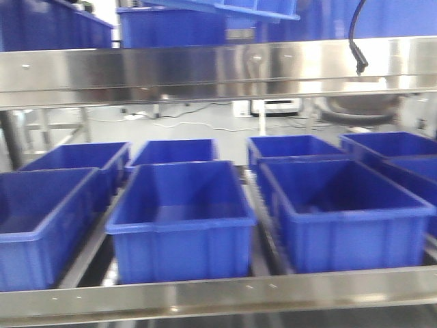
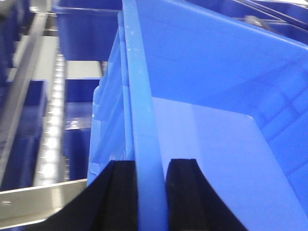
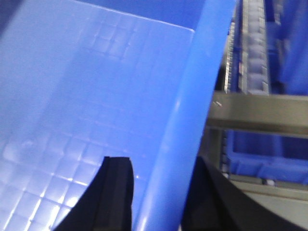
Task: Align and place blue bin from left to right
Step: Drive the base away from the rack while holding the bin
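Held aloft: blue bin [image 2: 216, 120], just above the upper steel shelf [image 1: 205, 68]. On one rim the left gripper [image 2: 150, 171] is clamped astride the wall; the right gripper [image 3: 161, 185] pinches the opposite rim. Two-sided hold likely steadies the wide crate for aligning. Below the shelf, darker tubs [image 1: 181, 212] in rows.

Steel shelf rail [image 1: 205, 72] fronts grey floor [image 1: 102, 133] with loose cables [image 1: 183, 125].

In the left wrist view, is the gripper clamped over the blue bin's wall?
Yes, the left gripper's two black fingers sit against either side of the blue bin's rim.
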